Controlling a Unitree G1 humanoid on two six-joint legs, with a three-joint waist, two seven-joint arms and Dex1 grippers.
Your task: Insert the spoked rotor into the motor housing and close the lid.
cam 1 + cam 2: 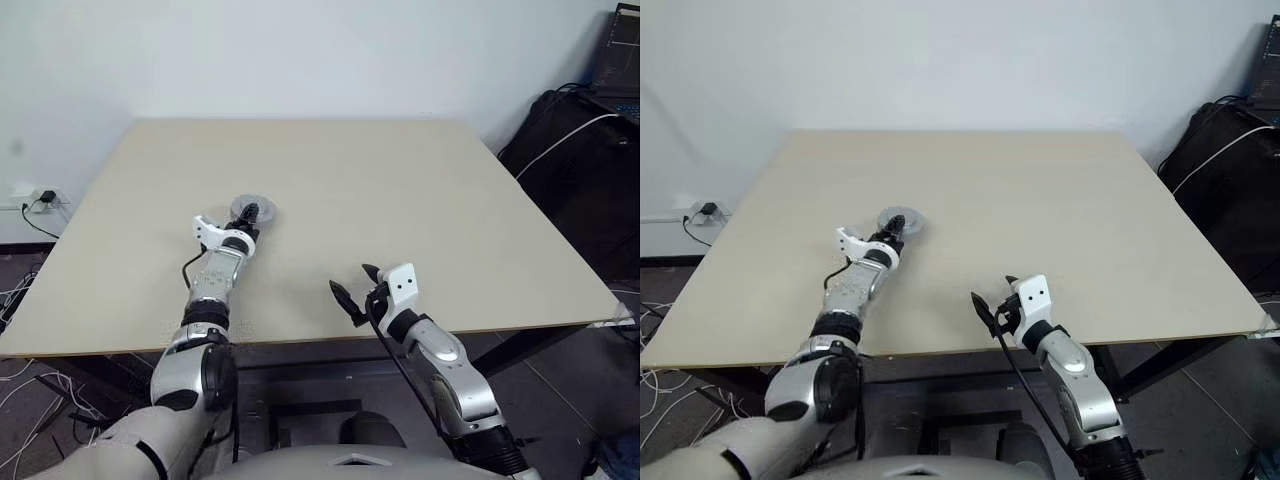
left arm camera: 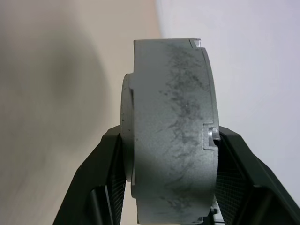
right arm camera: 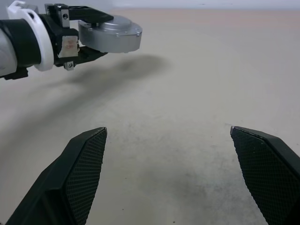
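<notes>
My left gripper is shut on the motor housing, a round grey-silver metal drum, one finger on its top face and one under it. It hangs a little above the table left of centre and casts a shadow there. Its top is covered by the smooth silver lid. The left wrist view shows the drum's scuffed side wall clamped between the black fingers. The spoked rotor is hidden. Near the table's front edge, my right gripper stands wide open with nothing between its pads.
The beige table's front edge runs just under my right gripper. A black bag with a white cable lies on the floor to the right. A power strip with a plug sits by the wall at the left.
</notes>
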